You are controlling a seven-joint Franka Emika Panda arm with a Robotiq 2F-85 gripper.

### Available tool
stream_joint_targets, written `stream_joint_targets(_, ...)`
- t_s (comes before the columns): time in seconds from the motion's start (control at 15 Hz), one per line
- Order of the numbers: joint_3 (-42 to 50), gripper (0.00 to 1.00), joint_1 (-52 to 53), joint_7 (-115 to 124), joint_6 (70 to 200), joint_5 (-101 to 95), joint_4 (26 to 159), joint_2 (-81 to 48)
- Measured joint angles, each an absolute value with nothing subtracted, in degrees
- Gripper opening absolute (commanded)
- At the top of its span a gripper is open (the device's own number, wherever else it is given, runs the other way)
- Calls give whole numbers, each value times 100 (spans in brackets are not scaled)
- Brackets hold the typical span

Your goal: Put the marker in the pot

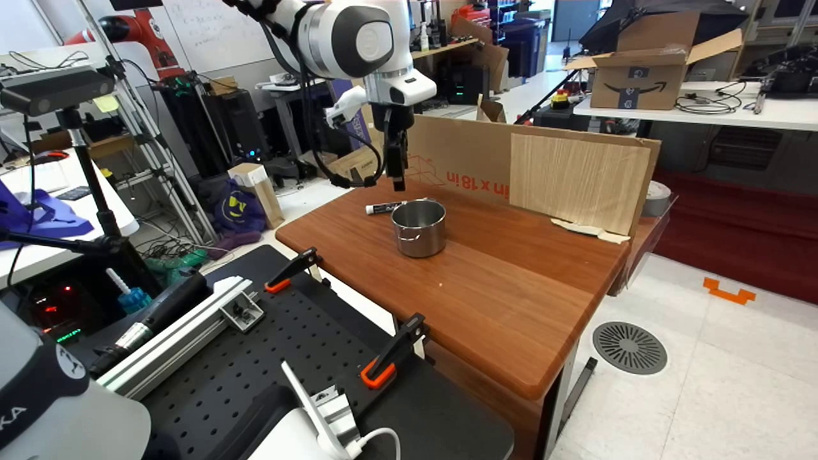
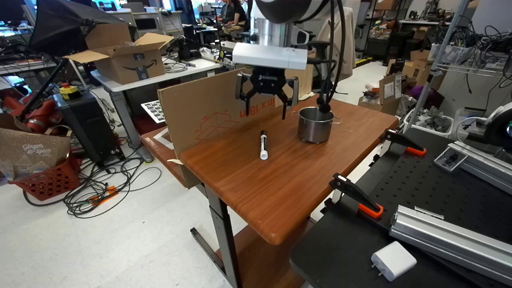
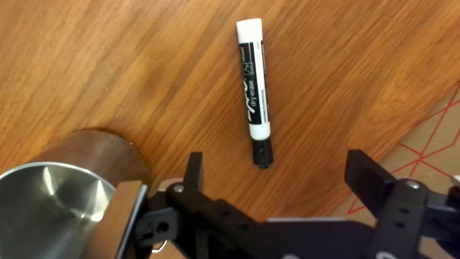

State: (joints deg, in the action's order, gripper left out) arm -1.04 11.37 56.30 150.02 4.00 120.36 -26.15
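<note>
Gripper [image 2: 265, 116] spread over a loose marker [image 3: 254, 86]

The marker lies flat on the table [image 2: 248, 192], apart from the upright pot [image 2: 315, 130]; I judge that this leaves room for a grasp. In the wrist view the marker's black end shows between my fingers [image 3: 363, 172], its length crossing their line of closing, so I read this pose as lining up to squeeze its sides. The fingers stand wide apart, holding nothing and touching nothing.
</note>
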Motion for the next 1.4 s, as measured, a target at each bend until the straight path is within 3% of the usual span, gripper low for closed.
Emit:
stream_joint_targets(0.6, 144, 100, 1514, 5902, 14951, 338, 11349, -3515)
stream_joint_targets(0.67, 165, 75, 1514, 5902, 14939, 338, 11299, -3572)
stream_joint_targets(0.8, 195, 70, 1514, 5902, 14901, 338, 11215, -3654)
stream_joint_targets(1.4, 204, 1, 1516, 5902, 14584, 338, 11025, -3685)
